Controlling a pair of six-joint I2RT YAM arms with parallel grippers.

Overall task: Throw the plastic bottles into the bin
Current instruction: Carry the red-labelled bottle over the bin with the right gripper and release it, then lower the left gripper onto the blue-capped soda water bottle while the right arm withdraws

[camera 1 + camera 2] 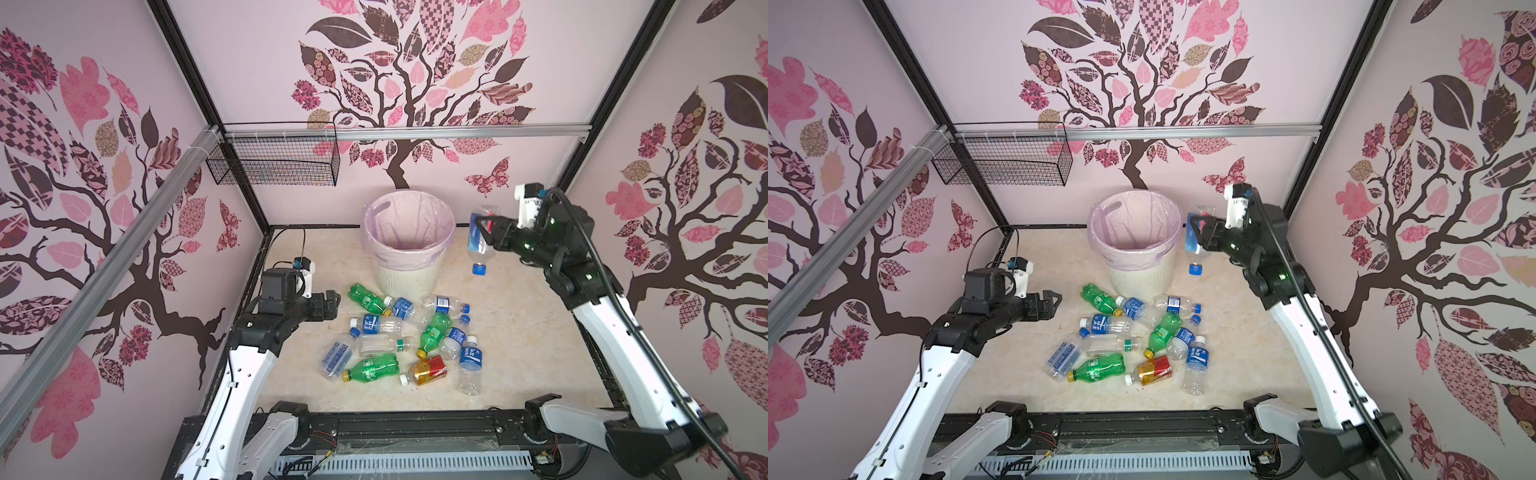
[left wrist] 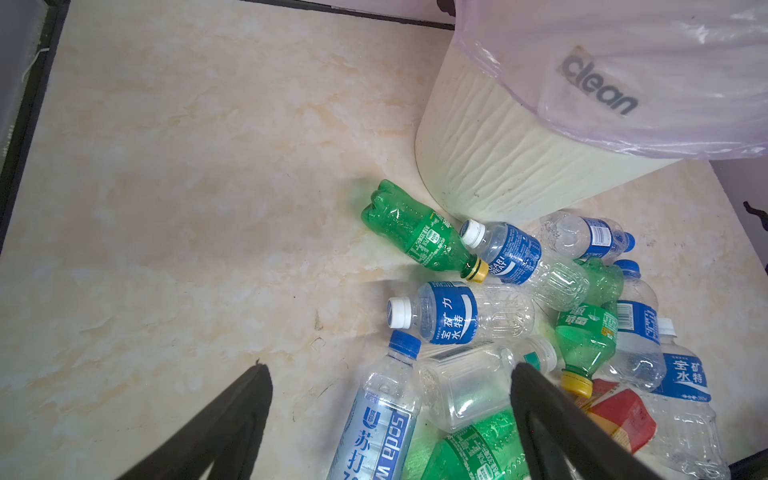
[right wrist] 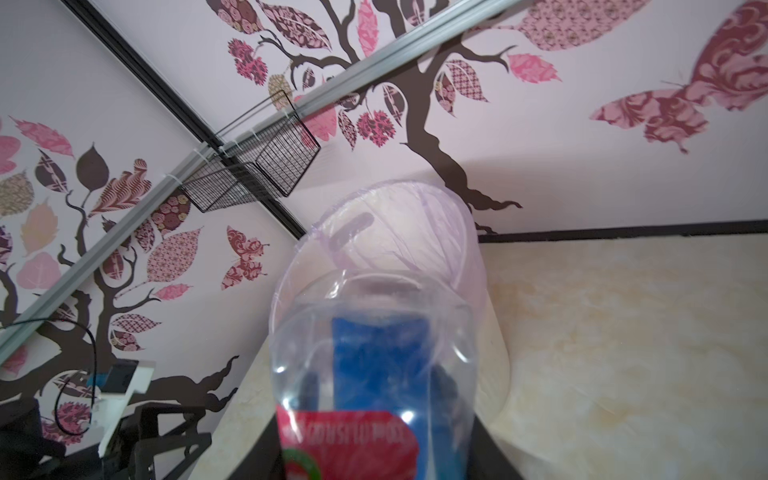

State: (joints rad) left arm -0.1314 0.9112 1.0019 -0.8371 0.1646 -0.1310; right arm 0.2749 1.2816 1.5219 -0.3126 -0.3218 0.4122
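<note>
Near the back wall stands the cream ribbed bin (image 1: 405, 276) (image 1: 1140, 278) with its pink liner. My right gripper (image 1: 484, 230) (image 1: 1198, 230) is in the air just right of the rim, shut on a clear bottle with a blue label (image 1: 478, 245) (image 1: 1194, 245), cap hanging down. That bottle (image 3: 374, 353) fills the right wrist view, with the bin (image 3: 419, 224) behind it. Several plastic bottles lie piled in front of the bin, among them a green one (image 1: 368, 299) (image 2: 415, 232) and an amber one (image 1: 428, 370). The left gripper (image 1: 334, 305) (image 2: 390, 370) hovers open at the pile's left edge.
A black wire mesh basket (image 1: 274, 160) hangs from the rail on the back wall, upper left. Patterned walls close in three sides. Bare marble floor (image 1: 540, 332) lies right of the pile and more left of it (image 2: 187, 208). A black frame rail (image 1: 415, 428) runs along the front.
</note>
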